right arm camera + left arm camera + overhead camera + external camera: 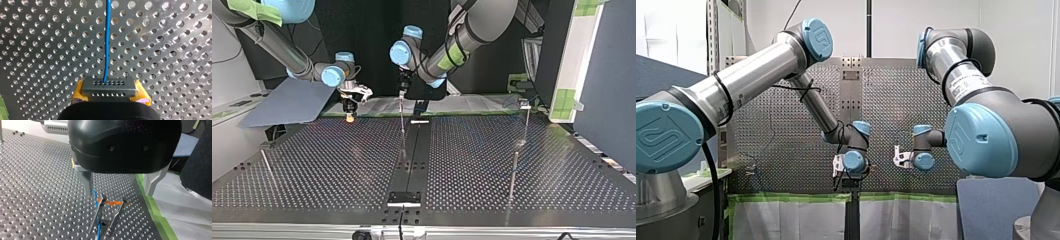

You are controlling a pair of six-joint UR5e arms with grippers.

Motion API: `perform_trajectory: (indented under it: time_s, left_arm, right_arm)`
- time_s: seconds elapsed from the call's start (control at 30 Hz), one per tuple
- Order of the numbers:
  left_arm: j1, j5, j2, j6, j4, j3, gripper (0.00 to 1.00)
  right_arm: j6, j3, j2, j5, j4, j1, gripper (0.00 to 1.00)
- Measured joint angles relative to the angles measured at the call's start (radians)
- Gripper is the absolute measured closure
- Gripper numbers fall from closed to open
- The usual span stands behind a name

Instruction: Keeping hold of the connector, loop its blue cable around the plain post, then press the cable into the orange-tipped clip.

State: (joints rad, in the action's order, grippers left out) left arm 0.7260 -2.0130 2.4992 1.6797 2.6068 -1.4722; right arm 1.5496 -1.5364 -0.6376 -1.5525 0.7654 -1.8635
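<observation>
Perforated table (37, 50) under right hand (109, 98) pinching connector (109, 86); left hand (119, 191) spread.

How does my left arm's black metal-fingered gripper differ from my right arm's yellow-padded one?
My left gripper has bare metal fingers, my right gripper yellow pads. My left gripper is open over the orange-tipped clip; my right gripper is shut on the dark rectangular connector. Both face the perforated table.

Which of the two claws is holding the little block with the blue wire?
My right gripper, the one with yellow pads: its jaws clamp the grey connector trailing the blue cable. My left gripper has open jaws.
</observation>
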Motion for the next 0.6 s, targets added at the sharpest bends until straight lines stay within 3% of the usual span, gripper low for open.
perform_trajectory:
  time_s: [0.2,0.6]
  left_arm:
    - [0.000,-0.027,0.000,0.008,0.009,0.000,0.00]
    - [0.000,-0.032,0.000,0.008,0.013,-0.001,0.00]
  right_arm:
    - [0.000,0.000,0.000,0.000,0.000,0.000,1.00]
    - [0.002,0.000,0.001,0.005,0.001,0.000,1.00]
